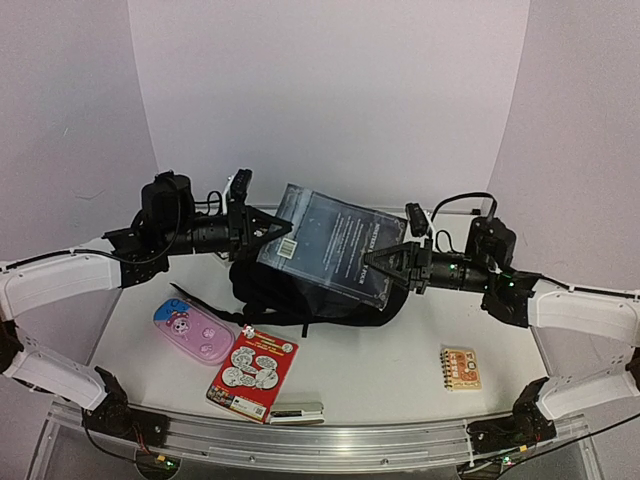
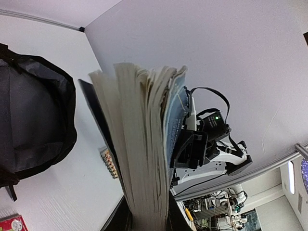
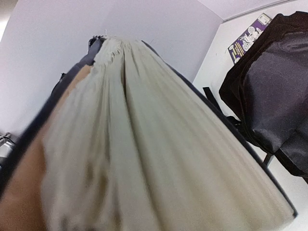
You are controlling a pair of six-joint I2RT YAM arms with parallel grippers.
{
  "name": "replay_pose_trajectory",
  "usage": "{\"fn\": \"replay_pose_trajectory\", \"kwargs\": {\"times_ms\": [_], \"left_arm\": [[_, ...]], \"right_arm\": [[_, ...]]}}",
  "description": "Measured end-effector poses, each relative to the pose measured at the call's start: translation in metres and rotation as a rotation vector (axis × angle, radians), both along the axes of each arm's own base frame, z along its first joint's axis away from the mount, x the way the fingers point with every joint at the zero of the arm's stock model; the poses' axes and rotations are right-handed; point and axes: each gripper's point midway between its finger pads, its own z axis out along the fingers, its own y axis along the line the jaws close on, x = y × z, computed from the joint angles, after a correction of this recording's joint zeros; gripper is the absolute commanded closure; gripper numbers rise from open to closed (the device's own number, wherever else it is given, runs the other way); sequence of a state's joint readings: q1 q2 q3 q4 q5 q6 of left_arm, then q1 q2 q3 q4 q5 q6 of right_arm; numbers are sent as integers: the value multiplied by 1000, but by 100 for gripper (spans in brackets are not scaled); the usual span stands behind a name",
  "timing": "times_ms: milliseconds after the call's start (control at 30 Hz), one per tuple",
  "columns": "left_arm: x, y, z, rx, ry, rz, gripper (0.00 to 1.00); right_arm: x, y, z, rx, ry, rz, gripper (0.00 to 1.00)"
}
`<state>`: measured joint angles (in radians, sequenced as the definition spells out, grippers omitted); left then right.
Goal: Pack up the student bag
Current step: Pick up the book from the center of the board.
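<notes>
Right now I am holding a book (image 1: 335, 245) up in the air with both arms, just above the middle of the top view. My left gripper (image 1: 278, 232) is pinching the book's left edge, jaws pressed onto the cover and pages. My right gripper (image 1: 385, 265) is clamping the right edge of the dark blue cover. My left wrist camera is looking straight along the fanned page edges (image 2: 139, 144), and beyond them the right gripper (image 2: 185, 147) is showing closed on the far side of the book. My right wrist camera is almost filled by blurred cream pages (image 3: 144, 144).

The student bag (image 1: 300, 295) is lying on the white table (image 1: 400, 350) directly under the book, black and slumped, near the centre of the top view. It is sitting at the left edge of the left wrist view (image 2: 33, 125) and at the right edge of the right wrist view (image 3: 274, 96).

A pink case (image 1: 195, 332) is lying to the lower left of the bag, with a red booklet (image 1: 253, 372) just beside it. A small spiral notepad (image 1: 460, 367) is lying well apart, at the lower right.
</notes>
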<state>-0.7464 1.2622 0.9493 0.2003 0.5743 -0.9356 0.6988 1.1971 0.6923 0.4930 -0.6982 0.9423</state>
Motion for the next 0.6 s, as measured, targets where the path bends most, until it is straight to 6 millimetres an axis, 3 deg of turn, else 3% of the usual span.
{"fn": "replay_pose_trajectory", "kwargs": {"times_ms": [133,233,333,433,600], "left_arm": [[7,4,-13,90,3,47,27],[28,15,-26,170,17,132,9],[54,28,-50,241,66,212,6],[81,39,-87,308,148,274,5],[107,40,-147,404,268,300,5]], "right_arm": [[-1,-5,-9,-30,16,-47,100],[11,-16,-22,-107,31,-145,100],[26,-31,-42,-230,49,-252,100],[42,-46,-56,-370,61,-353,100],[63,-60,-60,-504,42,-456,100]]}}
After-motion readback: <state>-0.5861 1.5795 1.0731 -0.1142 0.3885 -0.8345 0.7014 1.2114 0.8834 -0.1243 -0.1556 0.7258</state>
